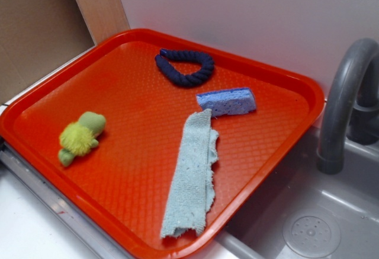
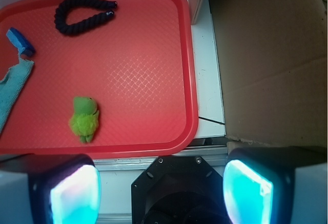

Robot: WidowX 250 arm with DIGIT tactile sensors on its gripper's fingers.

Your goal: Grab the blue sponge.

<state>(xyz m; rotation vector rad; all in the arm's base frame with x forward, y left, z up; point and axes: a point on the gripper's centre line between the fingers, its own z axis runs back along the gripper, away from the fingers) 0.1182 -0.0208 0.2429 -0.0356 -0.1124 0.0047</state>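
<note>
The blue sponge [image 1: 227, 101] lies on the orange tray [image 1: 130, 87] toward its back right, touching the upper end of a pale teal cloth strip [image 1: 190, 176]. In the wrist view the sponge [image 2: 19, 42] shows at the far left edge, wholly in view. My gripper [image 2: 161, 190] is open and empty, high above the tray's near edge and well away from the sponge; its two fingers [image 2: 74, 193] glow cyan at the bottom of the wrist view. The gripper does not show in the exterior view.
A dark navy rope ring [image 1: 186, 68] lies at the tray's back. A green and yellow plush toy [image 1: 81, 137] lies at the left. A grey sink [image 1: 308, 229] with a grey faucet [image 1: 343, 99] is on the right. A brown cardboard panel [image 2: 271, 60] stands beside the tray.
</note>
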